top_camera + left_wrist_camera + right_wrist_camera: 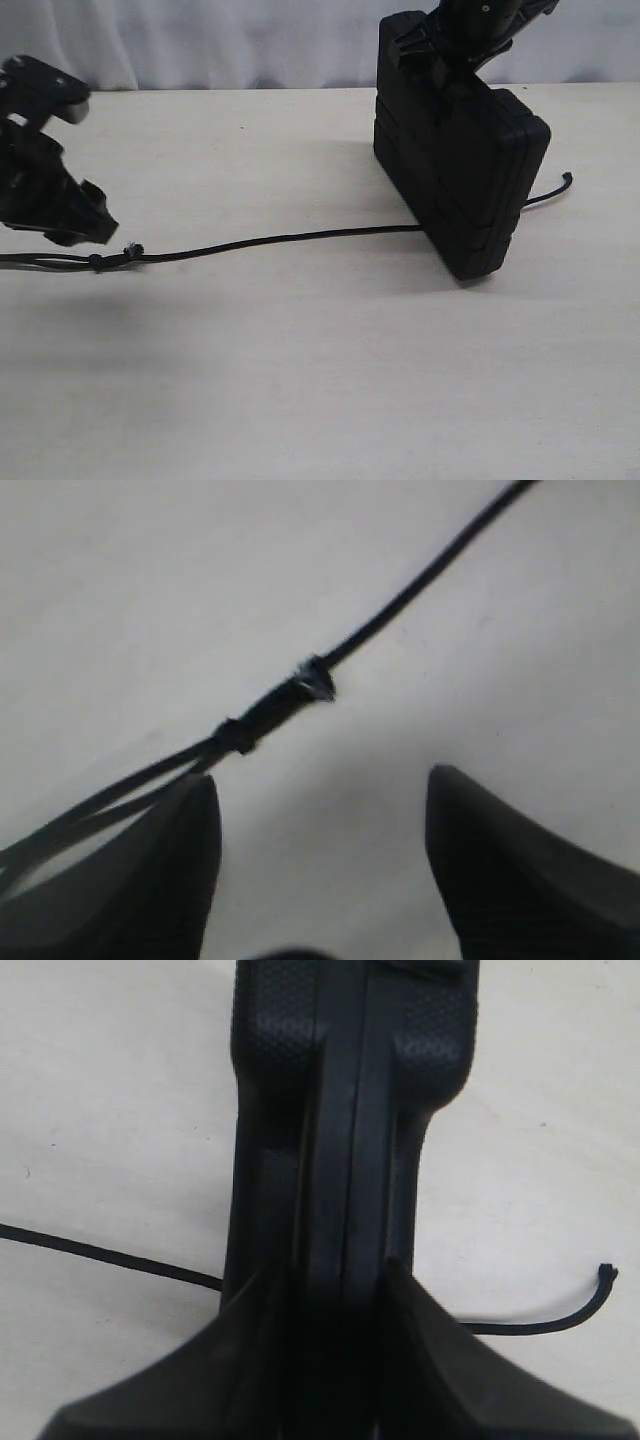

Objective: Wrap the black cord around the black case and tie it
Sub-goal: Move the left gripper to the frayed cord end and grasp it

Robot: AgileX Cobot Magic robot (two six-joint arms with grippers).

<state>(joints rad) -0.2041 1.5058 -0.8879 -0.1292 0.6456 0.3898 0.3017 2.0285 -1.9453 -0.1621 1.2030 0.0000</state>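
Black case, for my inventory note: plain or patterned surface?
Matte black case with stippled patches; right wrist view shows it best.

A pale cream table (300,400) is filling most of the view, and a white curtain (230,40) (softly folded) is hanging behind it. Soft light is falling evenly, making faint shadows.

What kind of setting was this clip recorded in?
Probably a robot lab bench rather than a home: a pale tabletop, a plain white curtain as backdrop, and only the black case and black cord laid out.
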